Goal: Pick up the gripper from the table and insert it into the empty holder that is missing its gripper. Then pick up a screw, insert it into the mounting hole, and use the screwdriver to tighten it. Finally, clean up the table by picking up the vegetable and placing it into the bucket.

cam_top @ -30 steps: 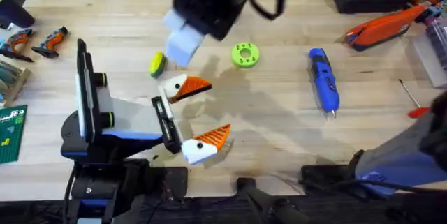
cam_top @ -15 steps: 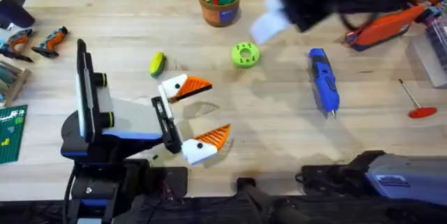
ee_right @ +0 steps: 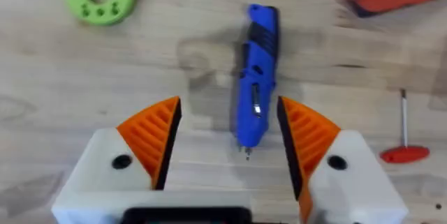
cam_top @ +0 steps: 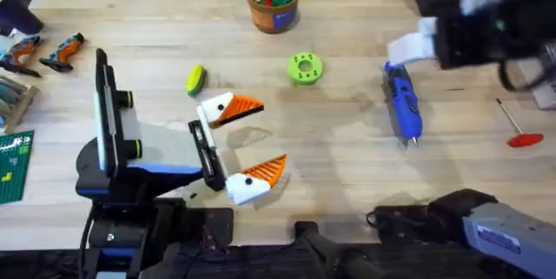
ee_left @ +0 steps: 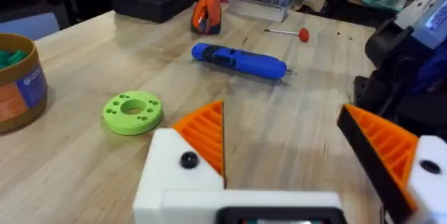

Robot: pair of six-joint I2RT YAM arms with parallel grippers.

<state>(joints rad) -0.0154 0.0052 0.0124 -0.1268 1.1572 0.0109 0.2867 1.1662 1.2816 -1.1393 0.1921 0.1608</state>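
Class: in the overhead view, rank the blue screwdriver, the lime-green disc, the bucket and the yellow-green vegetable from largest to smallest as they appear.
1. screwdriver, the longest.
2. bucket.
3. lime-green disc.
4. vegetable, smallest.
All rest on the table, so nearness to the camera hardly affects the order.

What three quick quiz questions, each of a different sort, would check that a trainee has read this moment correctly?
1. True or false: the right gripper is closed on the screwdriver.
2. What lies nearest the vegetable? A) bucket B) left gripper C) red-handled rod
3. Fill in: the lime-green disc lies between the vegetable and the ____.

Key
1. False; open, above it.
2. B
3. screwdriver
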